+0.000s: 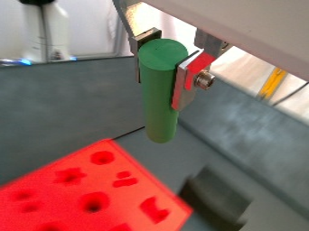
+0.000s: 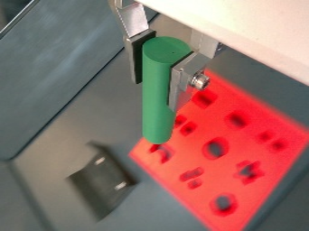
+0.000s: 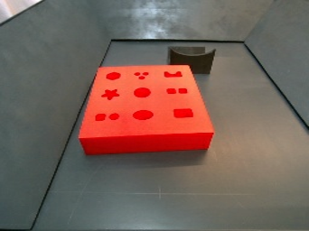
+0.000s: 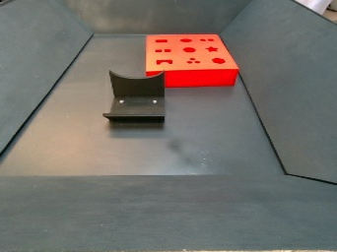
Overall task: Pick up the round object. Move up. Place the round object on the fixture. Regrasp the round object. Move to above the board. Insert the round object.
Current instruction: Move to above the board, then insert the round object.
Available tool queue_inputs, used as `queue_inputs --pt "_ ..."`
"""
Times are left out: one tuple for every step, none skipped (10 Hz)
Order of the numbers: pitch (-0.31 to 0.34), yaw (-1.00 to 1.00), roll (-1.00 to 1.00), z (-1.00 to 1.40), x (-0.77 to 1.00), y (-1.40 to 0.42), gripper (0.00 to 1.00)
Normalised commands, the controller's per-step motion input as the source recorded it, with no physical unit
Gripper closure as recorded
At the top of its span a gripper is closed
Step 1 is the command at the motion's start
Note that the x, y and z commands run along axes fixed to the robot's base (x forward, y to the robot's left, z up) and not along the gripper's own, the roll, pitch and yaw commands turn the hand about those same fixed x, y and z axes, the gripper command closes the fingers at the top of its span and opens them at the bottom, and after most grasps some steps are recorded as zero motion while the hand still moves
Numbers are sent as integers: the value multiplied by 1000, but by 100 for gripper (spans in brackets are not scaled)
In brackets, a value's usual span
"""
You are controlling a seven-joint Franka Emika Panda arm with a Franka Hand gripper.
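The round object [image 1: 162,88] [image 2: 160,90] is a green peg hanging lengthwise from my gripper [image 1: 161,65] [image 2: 161,65], which is shut on its upper end in both wrist views. Silver fingers [image 1: 190,78] [image 2: 180,86] press its two sides. Far below lies the red board [image 1: 85,189] [image 2: 236,144] [image 3: 143,108] [image 4: 191,59] with its shaped holes. The peg's lower tip hangs over the board's corner edge in the second wrist view. The dark fixture [image 1: 223,198] [image 2: 103,180] [image 3: 192,58] [image 4: 136,96] stands on the floor beside the board. Neither side view shows the gripper or the peg.
Grey walls enclose the dark floor [image 3: 157,189] [image 4: 171,148] on all sides. The board sits near one wall and the fixture is a short way from it.
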Motion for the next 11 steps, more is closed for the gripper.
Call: queue_inputs --pt "-48 -144 -1000 441 -458 -633 100" --pt "-61 -131 -1000 189 -259 -245 100" --pt "-66 -125 -1000 113 -194 -147 100" --pt "-63 -75 -699 73 -139 -59 100" --pt "-71 -46 -487 43 -118 -28 100" --pt "-69 -19 -299 19 -87 -4 100" --pt "-64 -17 -235 18 -75 9 100" --pt "0 0 0 -77 0 0 100" --pt "-83 46 -67 -6 -149 54 100" --pt "0 0 0 -37 0 -17 100" --pt "-26 -263 -81 -563 43 646 100"
